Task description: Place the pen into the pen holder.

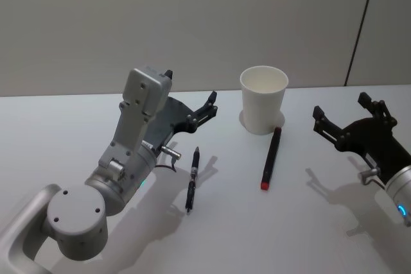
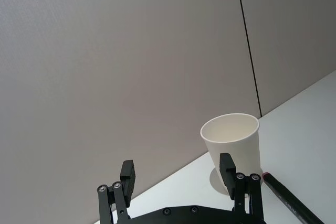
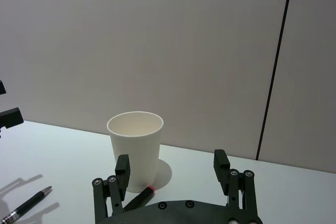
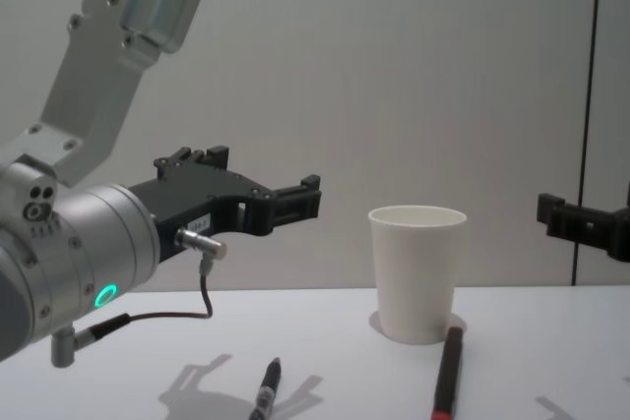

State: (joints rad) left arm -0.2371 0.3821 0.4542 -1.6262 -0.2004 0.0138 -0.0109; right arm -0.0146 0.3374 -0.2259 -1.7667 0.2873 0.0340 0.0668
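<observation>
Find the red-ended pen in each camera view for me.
Head view: red-ended pen right of centre, leading forward from the pen holder.
Left wrist view: pen beside the holder's base.
Right wrist view: pen end by the holder's base.
Chest view: pen low, right of centre.
Shared landmark: the white pen holder.

The left gripper has its jaws apart. Beyond it, the pen holder stands near the surface's far edge, with a pen just beside it.
</observation>
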